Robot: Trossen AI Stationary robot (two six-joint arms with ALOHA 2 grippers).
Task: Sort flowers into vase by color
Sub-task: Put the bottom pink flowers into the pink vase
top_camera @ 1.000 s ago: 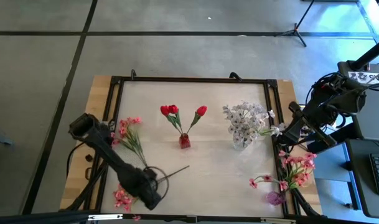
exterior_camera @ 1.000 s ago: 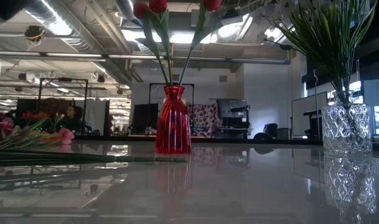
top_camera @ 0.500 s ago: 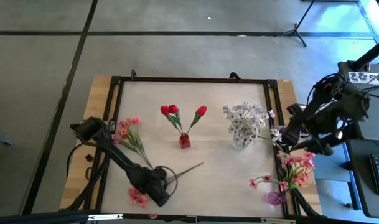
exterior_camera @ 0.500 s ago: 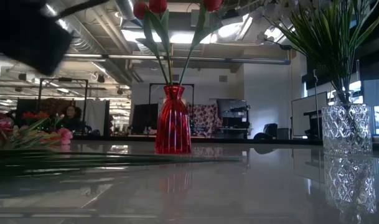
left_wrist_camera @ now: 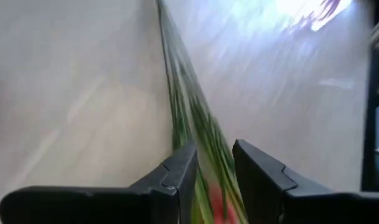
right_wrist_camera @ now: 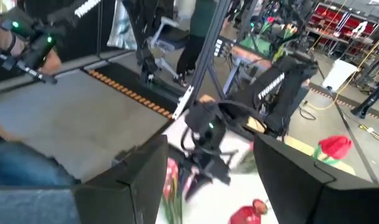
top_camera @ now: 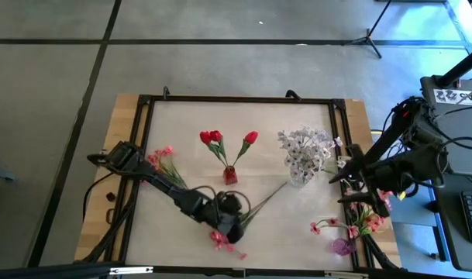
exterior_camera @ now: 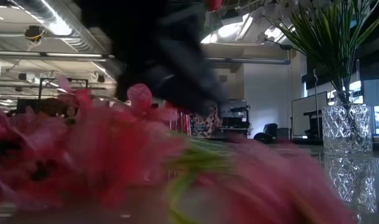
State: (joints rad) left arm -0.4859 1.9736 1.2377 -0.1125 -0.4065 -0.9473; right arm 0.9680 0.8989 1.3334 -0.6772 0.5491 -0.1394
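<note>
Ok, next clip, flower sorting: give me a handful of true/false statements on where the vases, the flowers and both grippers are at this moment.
1. The left gripper is shut on a pink flower stem. True.
2. The red vase holds three red blooms. True.
3. The clear vase is empty. False: it holds the whitish sprigs.
4. The right gripper grips a pink spray. False: it is open, holding nothing, by the table's right edge.
5. A pink flower lies loose on the table's left side. True.
6. The purple vase stands between the red and clear vases. False: it is at the near right corner, holding pink sprays.
</note>
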